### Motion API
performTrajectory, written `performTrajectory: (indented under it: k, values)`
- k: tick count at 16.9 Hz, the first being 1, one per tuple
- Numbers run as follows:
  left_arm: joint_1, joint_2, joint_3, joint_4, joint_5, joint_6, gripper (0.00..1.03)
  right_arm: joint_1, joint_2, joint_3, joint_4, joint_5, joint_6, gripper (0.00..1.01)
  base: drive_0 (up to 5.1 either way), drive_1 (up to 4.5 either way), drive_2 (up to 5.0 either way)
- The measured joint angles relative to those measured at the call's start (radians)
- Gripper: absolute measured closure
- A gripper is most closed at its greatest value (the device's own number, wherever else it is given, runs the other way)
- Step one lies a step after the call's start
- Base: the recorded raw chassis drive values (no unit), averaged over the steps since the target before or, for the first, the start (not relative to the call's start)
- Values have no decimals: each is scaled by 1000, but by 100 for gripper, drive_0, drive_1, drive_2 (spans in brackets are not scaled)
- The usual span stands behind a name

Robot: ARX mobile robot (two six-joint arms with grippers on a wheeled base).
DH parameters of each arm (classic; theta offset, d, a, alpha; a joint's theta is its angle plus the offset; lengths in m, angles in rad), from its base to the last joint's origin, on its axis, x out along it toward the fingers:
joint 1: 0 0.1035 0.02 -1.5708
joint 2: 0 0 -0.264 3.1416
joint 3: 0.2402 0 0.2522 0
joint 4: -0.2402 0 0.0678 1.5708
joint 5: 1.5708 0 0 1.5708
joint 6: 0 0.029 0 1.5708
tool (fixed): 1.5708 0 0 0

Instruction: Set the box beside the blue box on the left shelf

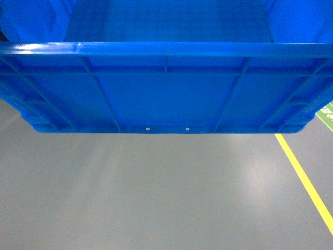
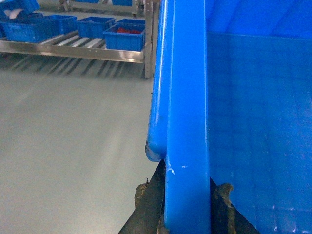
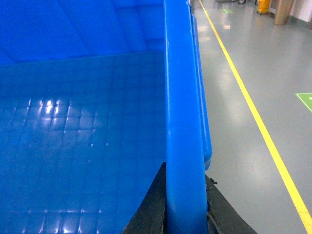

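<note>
The box (image 1: 166, 94) is a large open-top blue crate with ribbed walls, held off the grey floor and filling the top of the head view. My left gripper (image 2: 187, 209) is shut on its left rim, with one dark finger (image 2: 148, 204) outside the wall and one inside. My right gripper (image 3: 184, 204) is shut on the right rim in the same way. The box's inside (image 3: 73, 136) is empty. Far off in the left wrist view stands the left shelf (image 2: 73, 52), a steel roller rack. Several blue boxes sit on it, the nearest (image 2: 124, 38) holding something red.
A yellow floor line (image 1: 307, 182) runs along the right, also seen in the right wrist view (image 3: 253, 107). A green floor mark (image 1: 327, 113) lies beyond it. The shelf's steel post (image 2: 148, 48) stands far off from the box's left wall. Grey floor stretches between me and the shelf.
</note>
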Motion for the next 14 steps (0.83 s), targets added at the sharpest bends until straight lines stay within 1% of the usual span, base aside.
performTrajectory:
  k: [2, 3, 14]
  values:
    - [0, 0, -1, -4, 1, -5, 95, 0, 0, 0, 2, -1, -2, 94, 20, 446, -405]
    - [0, -2, -1, 0, 0, 0, 95, 0, 0, 0, 2, -1, 1, 94, 0, 426, -426]
    - [0, -1, -2, -3, 0, -2, 95, 0, 0, 0, 0, -2, 0, 94, 2, 427, -424]
